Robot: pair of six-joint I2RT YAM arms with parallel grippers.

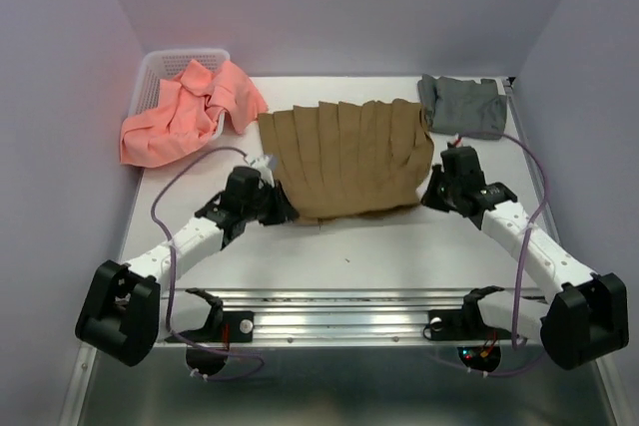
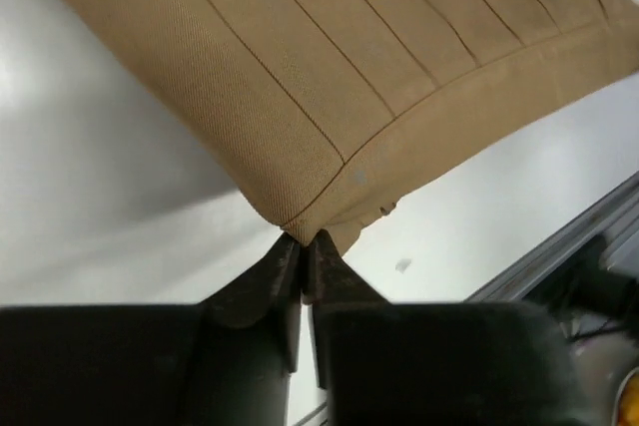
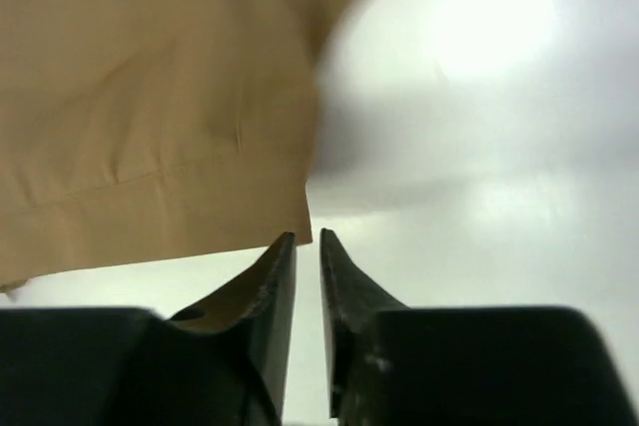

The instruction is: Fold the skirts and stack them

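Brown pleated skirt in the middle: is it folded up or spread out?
Spread out. The tan-brown pleated cloth skirt is spread over the white table with its near corners raised at the two grippers, pleats showing side by side, nothing doubled over.

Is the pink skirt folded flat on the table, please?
No, the pink skirt lies crumpled, draped over the rim of the white basket.

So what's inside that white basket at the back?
A salmon-pink skirt is bunched up in the white basket, spilling over its near rim onto the table. The cloth covers the basket's bottom, so whether anything lies underneath cannot be seen.
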